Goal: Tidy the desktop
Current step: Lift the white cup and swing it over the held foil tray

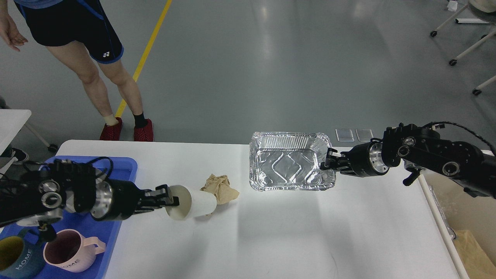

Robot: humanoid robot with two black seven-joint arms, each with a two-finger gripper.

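The white desktop fills the lower view. My left gripper is shut on the rim of a white paper cup, held tipped on its side, mouth toward my arm, above the desktop. A crumpled brown paper lies just behind the cup. My right gripper is shut on the right rim of a silver foil tray, held at the desktop's far edge.
A blue tray at the left holds a pink mug, a dark mug and a partly hidden steel pan. A cream bin stands beyond the right edge. A person stands beyond the far left.
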